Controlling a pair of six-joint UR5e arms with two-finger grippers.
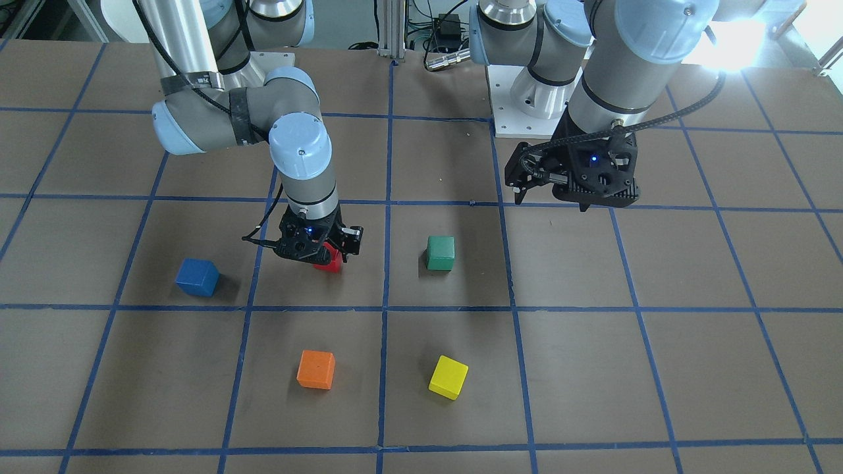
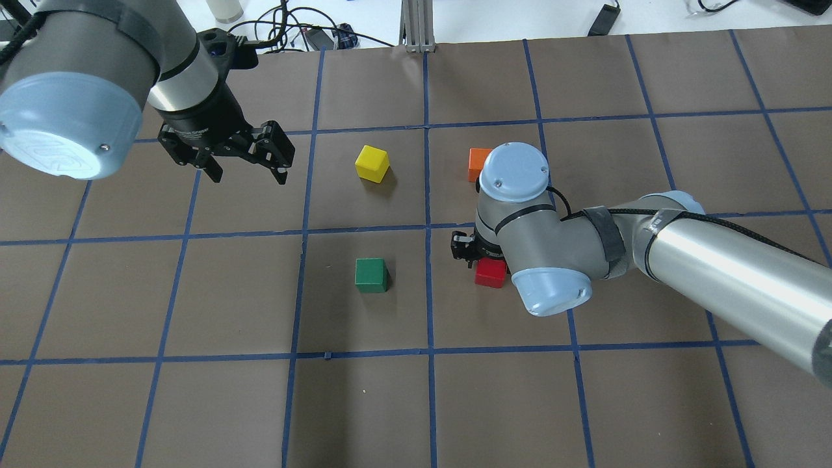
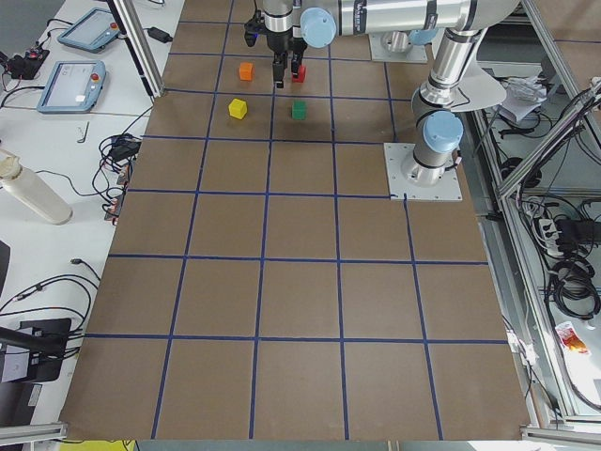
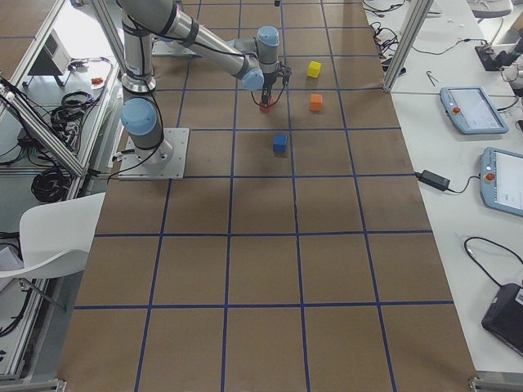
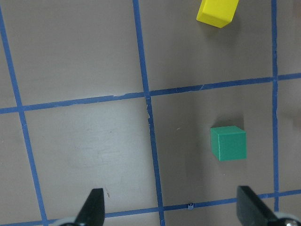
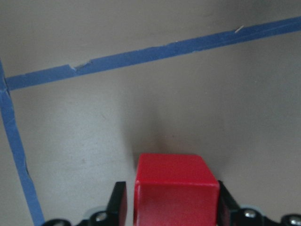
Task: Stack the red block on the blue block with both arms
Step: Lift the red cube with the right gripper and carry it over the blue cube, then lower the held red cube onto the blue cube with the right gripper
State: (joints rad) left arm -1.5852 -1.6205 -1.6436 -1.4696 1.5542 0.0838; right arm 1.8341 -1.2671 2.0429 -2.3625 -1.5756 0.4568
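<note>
The red block (image 1: 328, 261) sits between the fingers of my right gripper (image 1: 323, 253), low at the table near the middle. In the right wrist view the black fingers (image 6: 118, 202) stand on both sides of the red block (image 6: 176, 186), and this gripper is closing but not yet shut on it. The blue block (image 1: 197, 276) stands alone on the table, about one grid cell from the red block. It also shows in the exterior right view (image 4: 279, 143). In the overhead view my right arm hides it. My left gripper (image 2: 247, 168) hangs open and empty above the table, far from both blocks.
A green block (image 1: 440, 253) stands on the other side of the red block. An orange block (image 1: 316, 369) and a yellow block (image 1: 448, 377) stand farther from the robot. The left wrist view shows the green block (image 5: 228, 143) and the yellow block (image 5: 216, 12) above it.
</note>
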